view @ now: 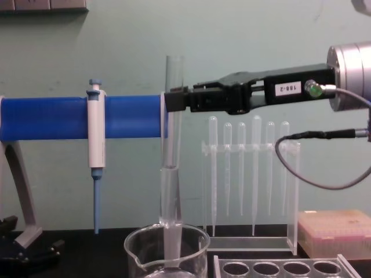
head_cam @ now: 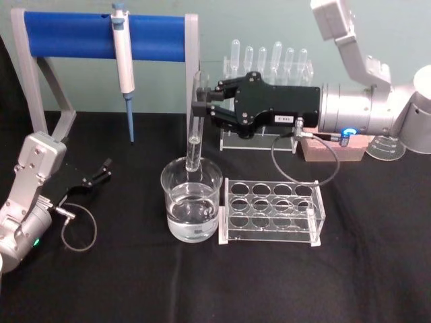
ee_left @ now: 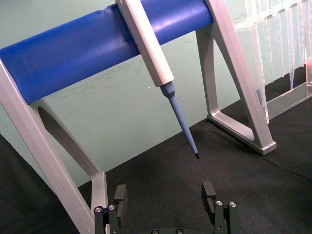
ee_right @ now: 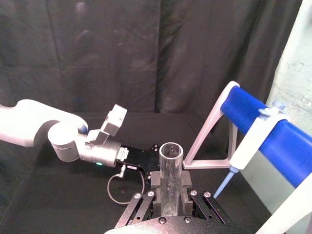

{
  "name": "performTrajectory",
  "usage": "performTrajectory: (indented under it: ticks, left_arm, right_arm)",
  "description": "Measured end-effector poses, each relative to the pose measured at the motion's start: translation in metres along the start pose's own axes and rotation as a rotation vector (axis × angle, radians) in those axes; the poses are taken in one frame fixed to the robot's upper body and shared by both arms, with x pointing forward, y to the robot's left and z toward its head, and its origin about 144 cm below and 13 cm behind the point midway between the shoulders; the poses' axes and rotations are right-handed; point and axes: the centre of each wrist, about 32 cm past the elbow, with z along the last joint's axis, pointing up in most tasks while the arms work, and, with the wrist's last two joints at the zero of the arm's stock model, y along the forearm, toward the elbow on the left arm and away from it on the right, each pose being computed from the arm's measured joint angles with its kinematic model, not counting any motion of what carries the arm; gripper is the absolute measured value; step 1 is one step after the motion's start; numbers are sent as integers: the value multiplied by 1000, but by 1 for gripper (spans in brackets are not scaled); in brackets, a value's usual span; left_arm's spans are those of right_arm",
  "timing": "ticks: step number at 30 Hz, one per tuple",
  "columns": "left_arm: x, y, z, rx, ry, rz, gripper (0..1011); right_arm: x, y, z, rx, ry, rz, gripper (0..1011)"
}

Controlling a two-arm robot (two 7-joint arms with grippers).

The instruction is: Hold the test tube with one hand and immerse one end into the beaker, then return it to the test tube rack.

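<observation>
beaker [head_cam: 180, 225]: wide clear glass, upright, partly full of clear liquid
test tube [head_cam: 196, 128]: clear, upright, lower end inside the beaker (can't tell if it's touching the liquid)
right gripper [head_cam: 201, 106]: black, above the beaker, clamped near the tube's top
rack [head_cam: 269, 233]: clear, holes empty, just right of the beaker

Bright, even light; shadows faint (soft-edged).

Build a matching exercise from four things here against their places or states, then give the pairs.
1. test tube
2. beaker
3. test tube rack
4. left claw

A. open, parked low on the robot's left
B. stands just right of the beaker
C. holds clear liquid
D. upright, gripped by the right claw, lower end inside the beaker

Pairs: 1-D, 2-C, 3-B, 4-A.
</observation>
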Motion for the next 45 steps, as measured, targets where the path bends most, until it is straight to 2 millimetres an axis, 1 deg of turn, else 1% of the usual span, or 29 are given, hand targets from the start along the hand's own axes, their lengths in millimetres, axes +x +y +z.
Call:
performTrajectory:
  ticks: [7,17,31,45]
  left_arm:
    - [0,0,0,0,0,0,1000]
    - [0,0,0,0,0,0,1000]
    - [0,0,0,0,0,0,1000]
    - [0,0,0,0,0,0,1000]
  right_arm:
    - [-3,1,-13,-6,23,6,234]
    - [-4,2,-37,-27,62,1,234]
    - [-3,14,-69,-69,75,-1,234]
    - [-10,21,-86,-93,85,1,234]
